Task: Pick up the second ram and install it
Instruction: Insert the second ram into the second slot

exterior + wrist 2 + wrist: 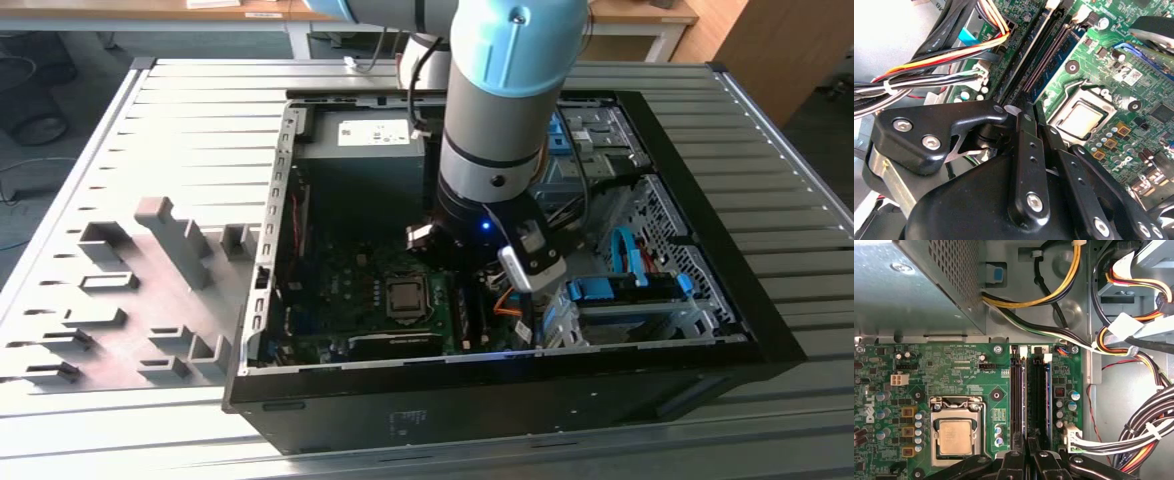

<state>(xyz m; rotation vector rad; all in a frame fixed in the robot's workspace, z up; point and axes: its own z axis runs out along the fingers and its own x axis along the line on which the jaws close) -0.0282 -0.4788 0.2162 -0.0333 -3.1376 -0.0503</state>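
The arm reaches down into the open computer case (747,345), which sits on the metal surface (200,130). The gripper (1027,460) is low over the green board (954,365), right at the end of the two long black slots. The square silver chip (955,436) is just beside those slots.

I think the second ram (1037,390) is the thin dark strip standing in the slot that is nearer the silver chip. It lines up with the gripper in both wrist views. I am not sure, because it shows only from its thin edge. The slot farther from the chip has a ram in it too.

The gripper is shut, but I cannot tell if it is grasping the ram. Its tip hides the spot where that would show.

This looks like the seating step, near the end of the job. To do it well, the push should go straight down. The ram should stay upright and sit in the slot along its whole length. A tilted push could bend it or leave one end sticking up. The bundle of wires (1139,435) is near, so the arm should keep clear of it.
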